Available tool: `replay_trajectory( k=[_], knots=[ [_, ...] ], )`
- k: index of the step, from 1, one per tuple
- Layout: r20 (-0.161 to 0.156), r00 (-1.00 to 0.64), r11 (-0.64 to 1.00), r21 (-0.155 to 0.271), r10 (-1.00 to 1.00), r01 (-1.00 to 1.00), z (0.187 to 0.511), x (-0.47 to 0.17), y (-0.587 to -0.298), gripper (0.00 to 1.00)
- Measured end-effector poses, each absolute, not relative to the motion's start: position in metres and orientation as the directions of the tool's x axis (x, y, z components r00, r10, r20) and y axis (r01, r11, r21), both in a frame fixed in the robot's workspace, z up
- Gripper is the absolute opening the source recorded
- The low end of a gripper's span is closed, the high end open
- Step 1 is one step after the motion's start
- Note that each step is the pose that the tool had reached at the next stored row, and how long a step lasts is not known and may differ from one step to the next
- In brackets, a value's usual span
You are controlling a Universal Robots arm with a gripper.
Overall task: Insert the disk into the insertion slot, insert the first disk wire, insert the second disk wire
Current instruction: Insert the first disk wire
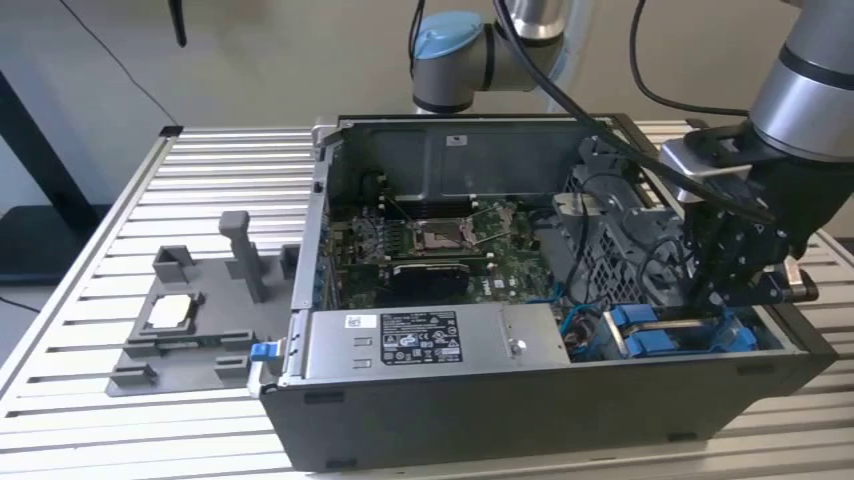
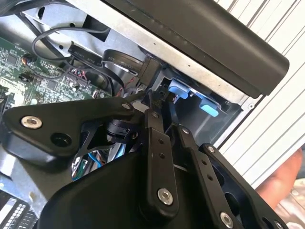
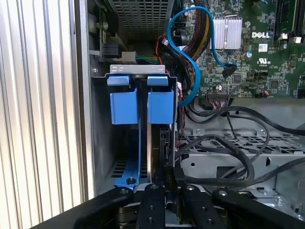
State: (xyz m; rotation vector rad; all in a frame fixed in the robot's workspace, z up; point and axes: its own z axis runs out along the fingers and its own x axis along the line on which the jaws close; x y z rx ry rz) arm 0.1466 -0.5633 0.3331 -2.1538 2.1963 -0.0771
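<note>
The hand (image 2: pixel 156 99) hung down inside the open computer case (image 1: pixel 534 420) at the exterior view's right. Its tips were pressed close together, and whether a plug sat between them could not be made out. Straight below it the disk (image 3: pixel 159 105) stood seated in the slot (image 3: pixel 138 70), blue frame tabs showing, its long axis running away from the tips along the bay. Just beside the slot, black wires (image 3: pixel 238 152) and a looping blue cable (image 3: pixel 190 62) crowded the approach. Beyond lay the green circuit board (image 3: pixel 257 62), and well apart, out on the desk (image 1: pixel 134 230), a grey holder (image 1: pixel 187 330).
</note>
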Motion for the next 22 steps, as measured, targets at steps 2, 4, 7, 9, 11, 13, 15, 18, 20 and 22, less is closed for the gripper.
replay_trajectory(
  k=[2,4,7,9,11,13,15,18,20,22],
  knots=[
    [-0.011,-0.019,0.02,-0.081,-1.0,-0.997,0.333,0.147,-0.563,0.27],
    [-0.009,-0.019,0.02,-0.081,-1.0,-0.997,0.335,0.147,-0.563,0.27],
    [-0.01,-0.019,0.02,-0.081,-1.0,-0.997,0.343,0.147,-0.563,0.27],
    [-0.01,-0.019,0.02,-0.081,-1.0,-0.997,0.348,0.147,-0.563,0.27],
    [-0.01,-0.019,0.02,-0.081,-1.0,-0.997,0.355,0.147,-0.563,0.27],
    [-0.01,-0.019,0.02,-0.081,-1.0,-0.997,0.359,0.147,-0.563,0.27],
    [-0.01,-0.019,0.02,-0.081,-1.0,-0.997,0.364,0.147,-0.563,0.27],
    [-0.01,-0.019,0.02,-0.081,-1.0,-0.997,0.372,0.147,-0.563,0.27],
    [-0.01,-0.021,0.022,-0.081,-1.0,-0.996,0.378,0.147,-0.564,0.27],
    [-0.01,-0.022,0.023,-0.081,-1.0,-0.996,0.383,0.147,-0.564,0.27]
  ],
)
